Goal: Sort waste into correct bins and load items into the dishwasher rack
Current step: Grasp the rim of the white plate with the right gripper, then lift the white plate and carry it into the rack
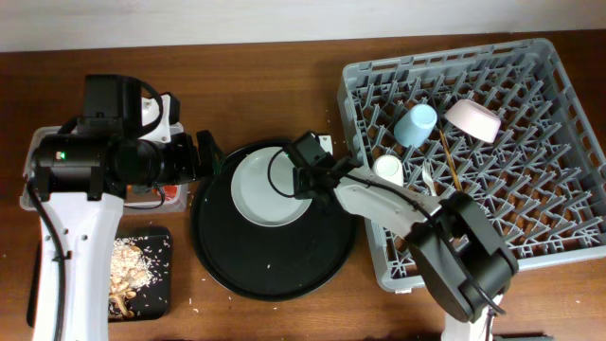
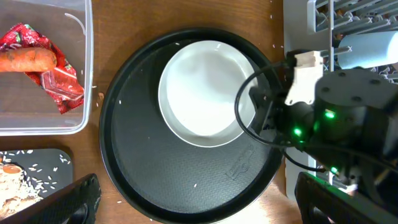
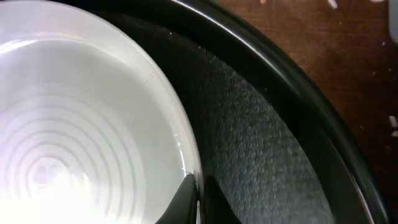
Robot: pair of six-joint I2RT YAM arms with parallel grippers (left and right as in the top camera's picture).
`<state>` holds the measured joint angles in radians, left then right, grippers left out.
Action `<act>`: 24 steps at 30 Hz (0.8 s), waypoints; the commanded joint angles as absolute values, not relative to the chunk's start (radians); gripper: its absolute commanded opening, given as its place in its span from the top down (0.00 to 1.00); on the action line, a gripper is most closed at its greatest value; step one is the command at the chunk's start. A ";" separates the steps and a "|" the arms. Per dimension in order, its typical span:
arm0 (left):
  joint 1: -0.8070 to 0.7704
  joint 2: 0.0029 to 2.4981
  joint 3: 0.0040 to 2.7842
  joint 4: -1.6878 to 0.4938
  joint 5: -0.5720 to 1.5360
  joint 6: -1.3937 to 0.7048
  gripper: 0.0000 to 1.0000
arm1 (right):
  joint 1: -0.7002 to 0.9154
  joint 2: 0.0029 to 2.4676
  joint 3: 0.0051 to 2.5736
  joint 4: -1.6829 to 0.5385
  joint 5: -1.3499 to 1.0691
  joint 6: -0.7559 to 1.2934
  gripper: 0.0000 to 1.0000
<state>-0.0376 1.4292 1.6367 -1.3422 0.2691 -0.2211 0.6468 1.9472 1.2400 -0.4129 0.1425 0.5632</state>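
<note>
At the right rim of the pale round plate [image 3: 74,112], the right tool [image 3: 198,200] is drawn narrow. Its tips meet on the rim and seem to pinch it, though the view is very close. The plate lies in the large round black tray [image 1: 275,270], mid-surface [image 1: 284,57]. Over the tray's left edge the left tool [image 1: 205,156] hangs wide, holding nothing. Further out, the dishwasher rack [image 1: 530,189] fills the surface's right side, and the red wrapper [image 2: 59,90] and carrot [image 2: 28,59] lie in the clear tub [image 2: 43,123] at the left edge.
</note>
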 commanded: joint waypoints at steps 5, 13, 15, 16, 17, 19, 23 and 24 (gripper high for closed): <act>-0.034 1.419 1.654 -1.340 0.266 -0.208 0.01 | 0.653 1.705 1.265 -0.489 0.156 0.448 0.96; -0.034 1.419 1.654 -1.341 0.266 -0.208 0.01 | 0.653 1.428 1.265 -0.604 0.656 0.170 0.96; -0.034 1.419 1.654 -1.341 0.266 -0.208 0.01 | 0.653 1.349 1.265 -0.613 0.783 0.017 0.96; -0.034 1.419 1.654 -1.340 0.266 -0.208 0.01 | 0.653 1.324 1.265 -0.613 0.818 -0.047 0.96; -0.034 1.419 1.654 -1.341 0.266 -0.208 0.01 | 0.652 1.284 1.265 -0.609 0.865 -0.153 0.96; -0.034 1.419 1.654 -1.341 0.266 -0.208 0.01 | 0.631 1.236 1.265 -0.606 0.896 -0.287 0.96; -0.034 1.419 1.654 -1.340 0.266 -0.208 0.01 | 0.532 1.195 1.264 -0.619 0.917 -0.470 0.96; -0.034 1.419 1.654 -1.341 0.266 -0.208 0.01 | 0.495 1.195 1.264 -0.632 0.930 -0.499 0.96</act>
<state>-0.0376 1.4292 1.6367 -1.3426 0.2691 -0.2211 0.5709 1.2102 1.2434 -0.6147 0.8474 -0.3248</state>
